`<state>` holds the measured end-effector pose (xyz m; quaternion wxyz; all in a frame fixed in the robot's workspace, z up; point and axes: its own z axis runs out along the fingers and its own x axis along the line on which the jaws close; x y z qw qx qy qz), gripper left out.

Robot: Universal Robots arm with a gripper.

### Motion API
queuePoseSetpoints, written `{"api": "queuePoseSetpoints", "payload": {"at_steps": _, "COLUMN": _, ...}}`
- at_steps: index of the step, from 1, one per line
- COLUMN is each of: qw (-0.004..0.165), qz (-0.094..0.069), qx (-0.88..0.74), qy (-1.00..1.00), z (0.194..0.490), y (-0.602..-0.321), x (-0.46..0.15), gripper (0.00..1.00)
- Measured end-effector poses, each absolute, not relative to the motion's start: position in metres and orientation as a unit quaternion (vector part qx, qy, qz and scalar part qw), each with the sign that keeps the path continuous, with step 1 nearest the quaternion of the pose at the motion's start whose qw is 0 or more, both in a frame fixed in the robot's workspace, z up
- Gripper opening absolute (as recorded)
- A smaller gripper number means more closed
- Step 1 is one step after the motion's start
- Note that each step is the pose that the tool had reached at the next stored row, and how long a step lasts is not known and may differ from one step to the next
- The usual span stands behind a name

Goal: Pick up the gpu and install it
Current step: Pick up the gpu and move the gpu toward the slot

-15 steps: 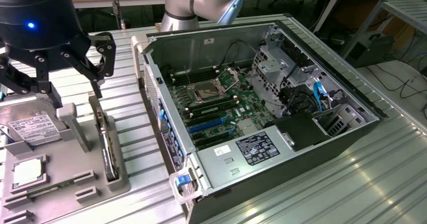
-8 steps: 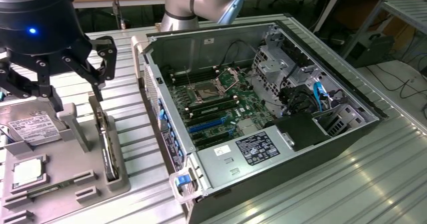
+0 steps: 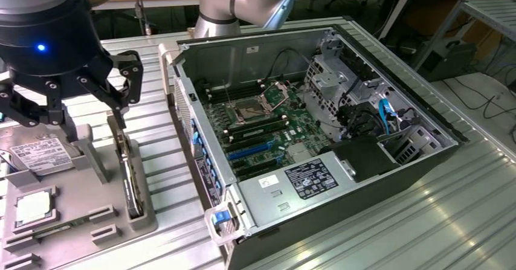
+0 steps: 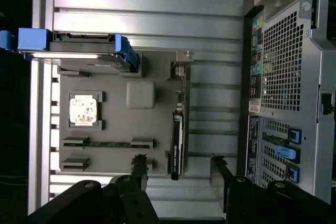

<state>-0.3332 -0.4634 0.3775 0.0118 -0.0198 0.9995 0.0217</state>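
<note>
The gpu [image 3: 132, 179] is a thin dark card standing on its edge in a slot of the grey holder tray [image 3: 96, 221], at the exterior view's left. My black gripper [image 3: 89, 122] hangs above the tray, open, with nothing between its fingers. In the wrist view the gpu [image 4: 177, 135] shows edge-on, and its near end lies in line with the gap of my gripper [image 4: 179, 174]. One finger [image 4: 139, 169] is over the tray and the other finger [image 4: 220, 174] is on the card's far side. The gripper is apart from the card.
The open computer case [image 3: 322, 119] lies beside the tray, its motherboard with blue slots [image 3: 250, 152] facing up. The case's perforated rear panel [image 4: 289, 77] is close to the gpu. A hard drive [image 4: 79, 51] in a blue caddy and a square chip [image 4: 84, 109] sit in the tray [image 4: 121, 124].
</note>
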Motion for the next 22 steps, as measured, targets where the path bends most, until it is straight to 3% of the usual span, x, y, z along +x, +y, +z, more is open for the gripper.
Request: {"api": "queuePoseSetpoints", "payload": {"at_steps": 22, "qw": 0.012, "qz": 0.022, "qx": -0.02, "qy": 0.999, "z": 0.3719, "y": -0.4732, "x": -0.3332, "gripper": 0.6}}
